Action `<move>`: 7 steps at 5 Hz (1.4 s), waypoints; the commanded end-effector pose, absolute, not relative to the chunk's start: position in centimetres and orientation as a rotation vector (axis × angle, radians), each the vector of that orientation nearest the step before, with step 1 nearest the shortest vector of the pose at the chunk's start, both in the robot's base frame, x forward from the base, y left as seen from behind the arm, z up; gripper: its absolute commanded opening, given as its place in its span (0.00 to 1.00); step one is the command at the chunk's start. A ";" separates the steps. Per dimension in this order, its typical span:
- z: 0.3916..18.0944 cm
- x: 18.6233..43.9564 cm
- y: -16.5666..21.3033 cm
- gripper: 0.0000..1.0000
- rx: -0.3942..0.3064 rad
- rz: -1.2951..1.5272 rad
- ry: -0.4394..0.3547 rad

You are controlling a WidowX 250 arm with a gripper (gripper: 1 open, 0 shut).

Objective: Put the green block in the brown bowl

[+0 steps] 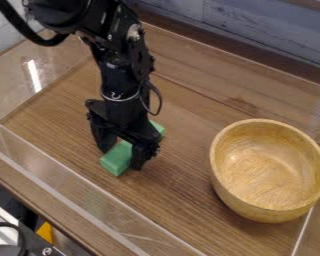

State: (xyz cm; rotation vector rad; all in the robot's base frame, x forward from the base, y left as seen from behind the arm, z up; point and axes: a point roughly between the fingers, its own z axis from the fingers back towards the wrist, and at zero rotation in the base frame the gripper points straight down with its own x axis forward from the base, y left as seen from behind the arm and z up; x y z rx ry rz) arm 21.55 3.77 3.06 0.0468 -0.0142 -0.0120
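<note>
Gripper (127, 152), black and many-jointed, stands wide open at the end of its dark arm, its two fingers spread over the flat, bright green rectangular block (117, 160), with nothing gripped as far as can be seen. The block lies on the brown wooden tabletop (183, 214), set at a slant, with the round, light tan wooden bowl (268, 171) apart from it on the right side of the view. The step in hand looks to be lining up for the grasp, the bowl part of the job being yet to come. Next, I judge, the fingers want to settle low on either side of the block and close across its narrow width (a grip on one edge alone might twist it or let it slip), before any lift and carry to the bowl. The gripper hides the block's middle, so whether either fingertip touches it or the table, I cannot tell. Black parts overlap and blur into one another, which makes the fingers' exact height hard to read. The arm's upper part is cut off by the top of the view.
</note>
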 end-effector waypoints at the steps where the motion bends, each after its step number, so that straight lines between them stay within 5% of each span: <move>1: 3.7 22.3 3.7 1.00 0.047 -0.024 -0.037; 6: 3.9 22.8 4.0 1.00 0.035 -0.024 -0.035; 7: 3.7 22.8 4.0 0.00 0.037 -0.021 -0.031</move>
